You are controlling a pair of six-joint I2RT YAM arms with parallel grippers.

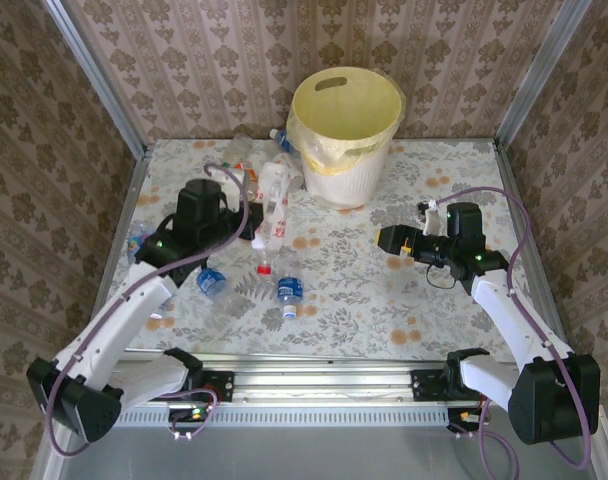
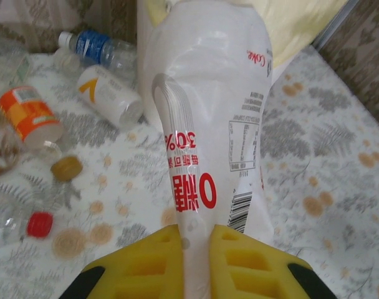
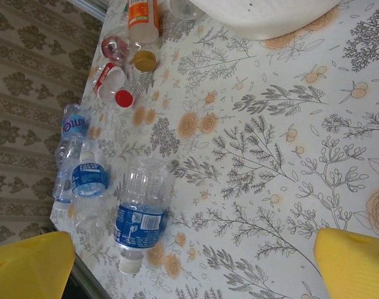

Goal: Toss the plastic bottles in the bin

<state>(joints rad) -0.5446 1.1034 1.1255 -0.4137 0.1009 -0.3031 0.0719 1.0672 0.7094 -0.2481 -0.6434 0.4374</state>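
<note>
Left pincer (image 1: 256, 238) is pinching one crushed white bottle (image 1: 272, 200). From overhead, one bin (image 1: 344, 120) stands beyond it, two blue-labelled bottles (image 1: 289, 290) lie just nearer than it, and the right pincer (image 1: 389, 238) hangs spread over the floral tablecloth (image 1: 364, 300), between patterned walls (image 1: 184, 60). Through the left wrist camera, yellow fingers (image 2: 146, 268) squeeze that bottle, which blocks the middle; at least four other bottles (image 2: 108, 93), one with a gold cap (image 2: 68, 168), lie ahead-left. Through the right wrist camera, wide-apart fingers frame three blue-labelled bottles, with the bin's whitish base farther ahead.

Bare table (image 1: 434, 300) right of bin (image 1: 356, 172); plastic bottles (image 1: 281, 138) left of it.
</note>
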